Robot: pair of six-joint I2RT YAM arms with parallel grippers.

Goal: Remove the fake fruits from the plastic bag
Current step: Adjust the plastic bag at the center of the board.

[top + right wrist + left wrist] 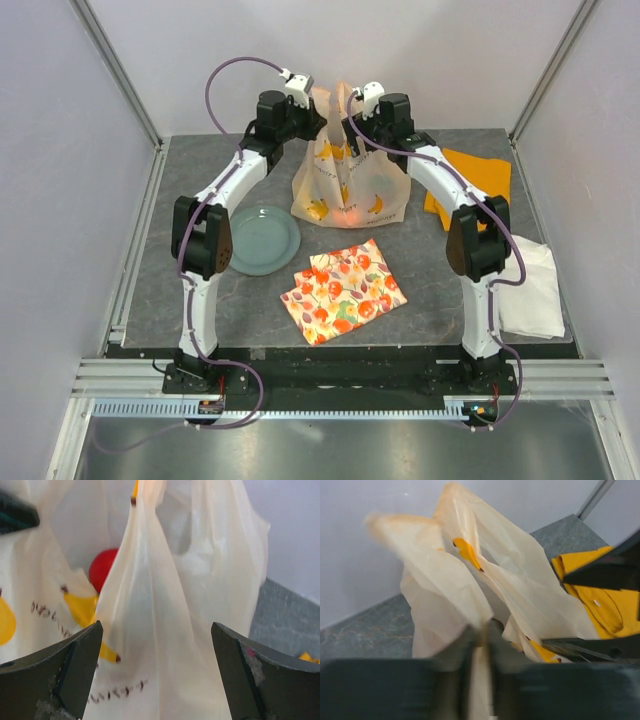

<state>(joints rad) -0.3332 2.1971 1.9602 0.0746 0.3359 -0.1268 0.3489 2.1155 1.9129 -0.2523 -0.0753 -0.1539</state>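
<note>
The cream plastic bag [350, 185] with yellow fruit prints stands upright at the back middle of the mat, its handles raised. My left gripper [312, 122] is shut on the bag's left handle [445, 585], the film pinched between the fingers [465, 645]. My right gripper [352, 120] is open, its fingers [75, 660] spread either side of the bag's right handle [150, 610] without closing on it. A red fruit [102, 567] shows through the film inside the bag. An orange glow shows low in the bag in the top view [348, 212]. Other fruits are hidden.
A grey-green plate [262, 240] lies left of the bag. The fruit-printed cloth [343, 290] lies in front of it. An orange cloth [470, 185] lies to the right, also in the left wrist view [600, 595]. A folded white cloth [530, 290] sits at the right edge.
</note>
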